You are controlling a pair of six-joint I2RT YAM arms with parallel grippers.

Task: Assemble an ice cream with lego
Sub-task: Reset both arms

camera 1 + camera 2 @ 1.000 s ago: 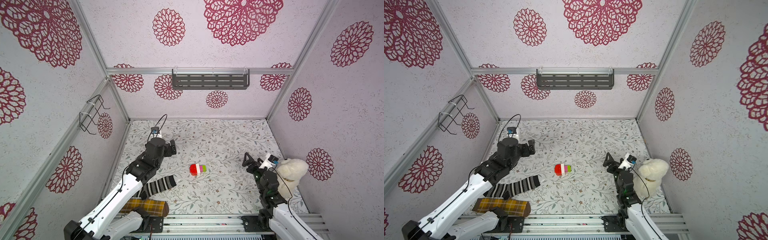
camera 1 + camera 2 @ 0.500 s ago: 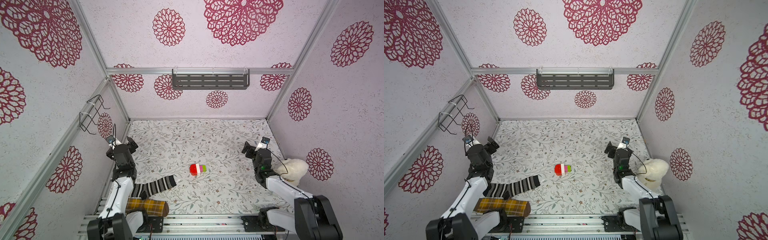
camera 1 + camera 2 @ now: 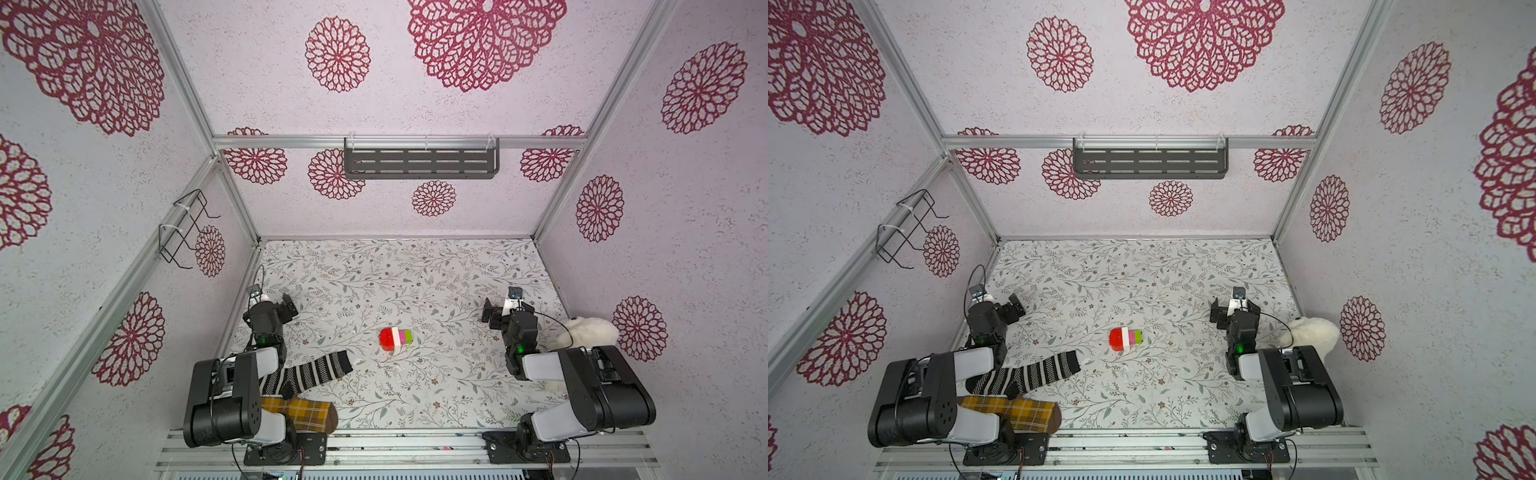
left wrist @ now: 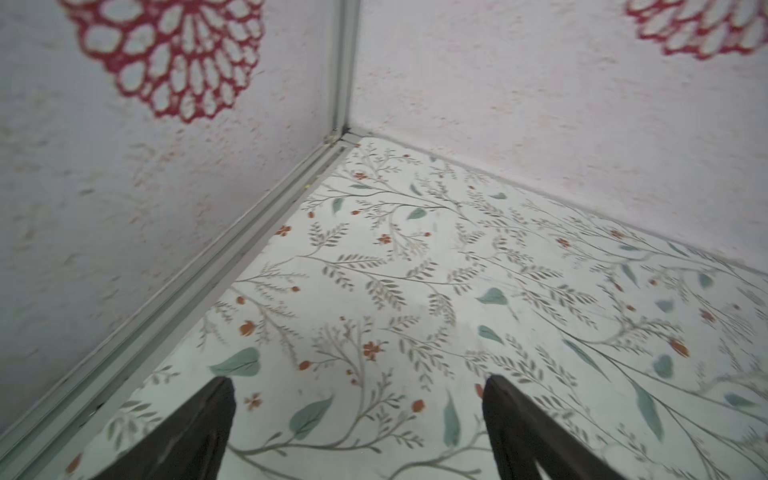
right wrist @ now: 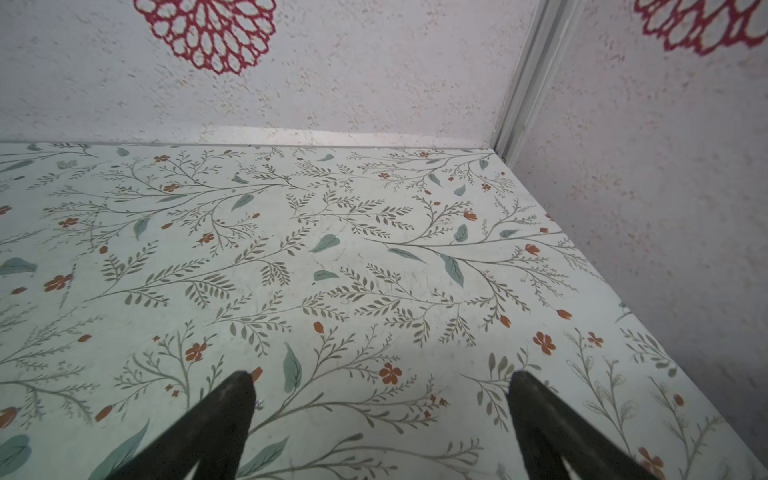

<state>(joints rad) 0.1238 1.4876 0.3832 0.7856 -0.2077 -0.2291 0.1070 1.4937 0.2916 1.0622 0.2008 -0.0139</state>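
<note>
The ice cream (image 3: 396, 338) (image 3: 1126, 337), a small block of joined plastic bricks, lies on its side near the middle of the bench (image 3: 415, 282), a flat surface papered with a leaf-and-flower print. It sits a little nearer the front edge than the back. Its bands run red, cream-white, pink and lime green, with the red end toward the left edge and the green end toward the right. Nothing touches it, and both arms are well apart from it.

The left gripper (image 3: 287, 306) (image 3: 1014, 308) hangs near the left edge, released and holding nothing. In the left wrist view its two dark fingers (image 4: 199, 428) stand wide apart over bare print, facing the back left corner. The right gripper (image 3: 503, 311) (image 3: 1232, 311) hangs near the right edge, also released and empty. Its fingers (image 5: 220, 415) are spread over bare print, facing the back right corner.

A black-and-white striped fabric sock (image 3: 311, 372) lies by the front left corner, partly under the left arm. A mustard plaid fabric sock (image 3: 307, 411) lies at the front edge just beside it. A white plush toy (image 3: 590, 332) sits against the right edge behind the right arm. A dark grey slotted metal shelf (image 3: 419, 164) hangs on the back wall, and a black wire rack (image 3: 183, 228) on the left wall
</note>
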